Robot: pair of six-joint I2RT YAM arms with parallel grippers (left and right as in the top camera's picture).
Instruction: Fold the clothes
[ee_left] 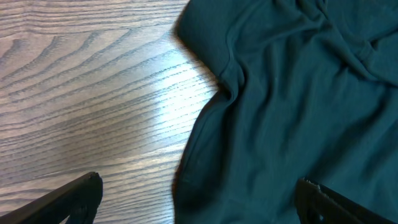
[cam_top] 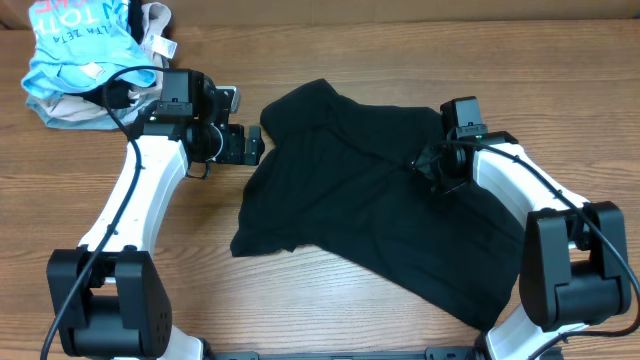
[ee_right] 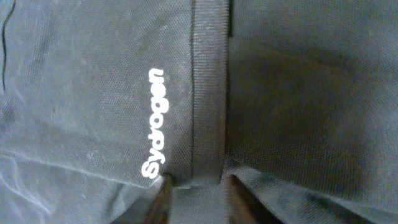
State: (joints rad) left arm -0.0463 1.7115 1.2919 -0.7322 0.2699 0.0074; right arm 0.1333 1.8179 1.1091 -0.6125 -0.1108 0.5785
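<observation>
T-shirt (cam_top: 370,220), black and short-sleeved, lies rumpled and spread out in the middle of the wooden table (cam_top: 300,300), with one corner of its hem reaching toward the front edge on the right. A small white logo (ee_right: 154,124) is printed beside the ribbed neck band (ee_right: 208,93).

The right gripper (cam_top: 425,165) is down on the upper middle of the shirt. In the right wrist view its fingertips (ee_right: 163,196) stand on either side of the neck band and are closing, still apart and not yet pinching the band.

The left gripper (cam_top: 255,145) sits at the shirt's upper left edge with its jaws spread wide and nothing between them. In the left wrist view one finger is over bare wood and the other over the black fabric, with the edge of the shirt and a sleeve seam running between them.

A light-blue garment (cam_top: 75,45) with white lettering lies bunched on a beige garment (cam_top: 70,115) at the far left corner of the table, well apart from the shirt.
</observation>
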